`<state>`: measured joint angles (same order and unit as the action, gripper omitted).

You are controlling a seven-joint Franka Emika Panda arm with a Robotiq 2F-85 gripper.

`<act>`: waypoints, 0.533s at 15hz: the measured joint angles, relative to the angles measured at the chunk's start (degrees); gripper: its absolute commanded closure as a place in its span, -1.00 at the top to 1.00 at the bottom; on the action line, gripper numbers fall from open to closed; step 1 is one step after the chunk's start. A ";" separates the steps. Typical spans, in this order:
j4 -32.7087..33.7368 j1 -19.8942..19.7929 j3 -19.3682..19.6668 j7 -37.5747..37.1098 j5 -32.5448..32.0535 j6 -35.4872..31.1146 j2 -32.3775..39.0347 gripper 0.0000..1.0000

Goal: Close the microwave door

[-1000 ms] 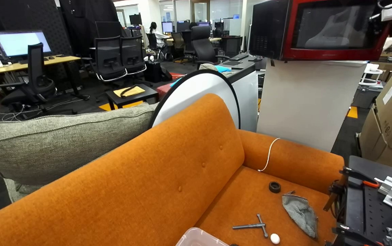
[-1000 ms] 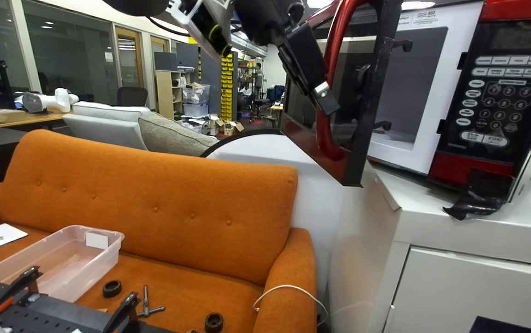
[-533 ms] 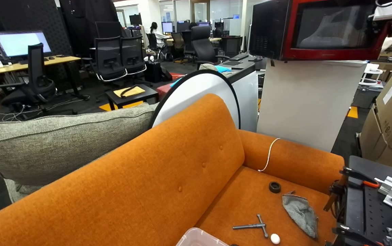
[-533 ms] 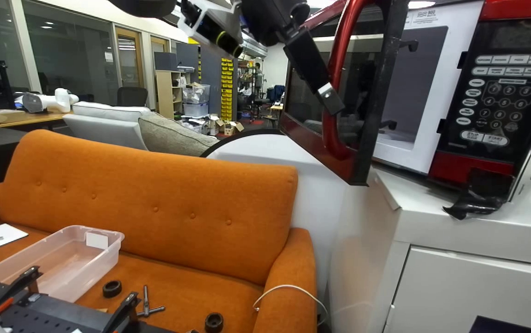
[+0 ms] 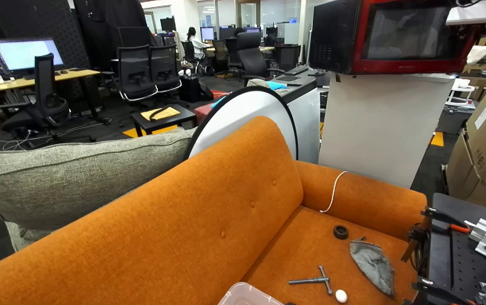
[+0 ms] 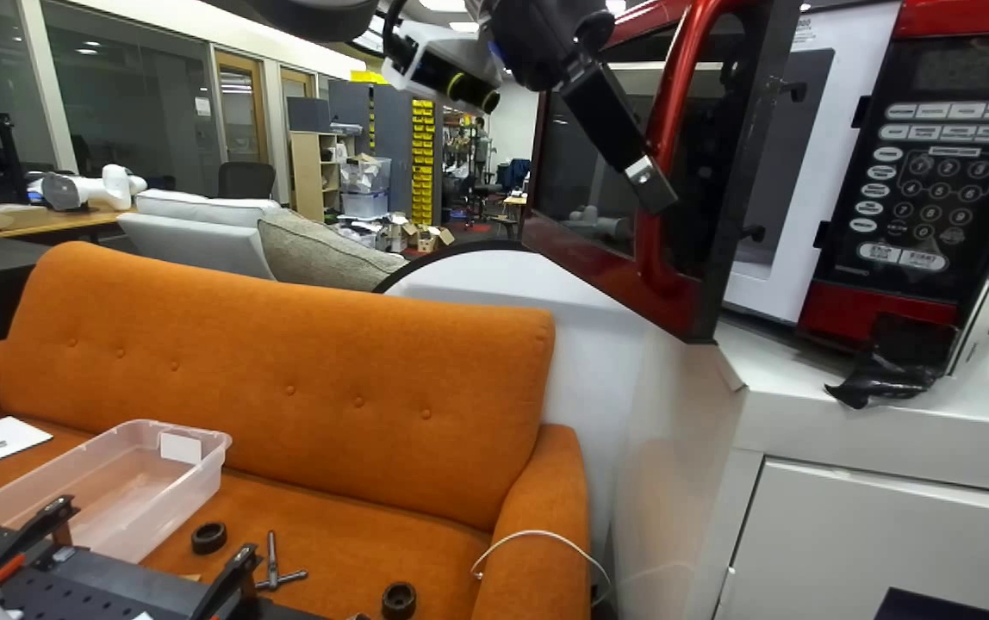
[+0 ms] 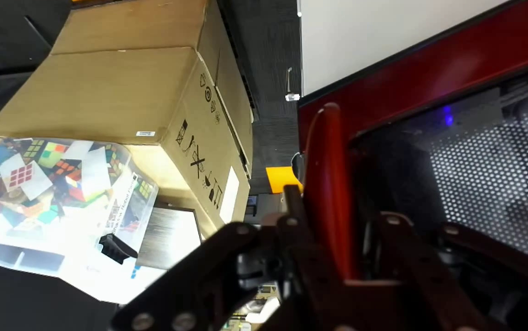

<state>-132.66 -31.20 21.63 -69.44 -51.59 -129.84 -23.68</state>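
The red microwave [image 6: 908, 181] is placed on a white cabinet [image 6: 873, 525], near one end of the orange sofa [image 6: 288, 370]. The microwave door [image 6: 585, 194] is found partly open: in an exterior view, the pale inside of the microwave can be seen past the free edge of the door. In the wrist view, the red handle [image 7: 330, 184] of the door is held between the two fingers [image 7: 297, 220] of the gripper [image 7: 341, 204], which are closed on it. In an exterior view, the gripper is seen slanted downward at the handle. On the sofa seat, a clear plastic box [image 6: 193, 491] and a T-shaped tool [image 5: 310, 280] are laid, and a white cord [image 6: 538, 533] is draped over the armrest [image 6: 538, 495].
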 measured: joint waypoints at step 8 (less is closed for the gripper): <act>8.51 0.07 0.33 -5.12 -0.30 2.91 6.55 -0.87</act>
<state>-124.15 -31.13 21.96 -74.56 -51.89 -126.93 -17.13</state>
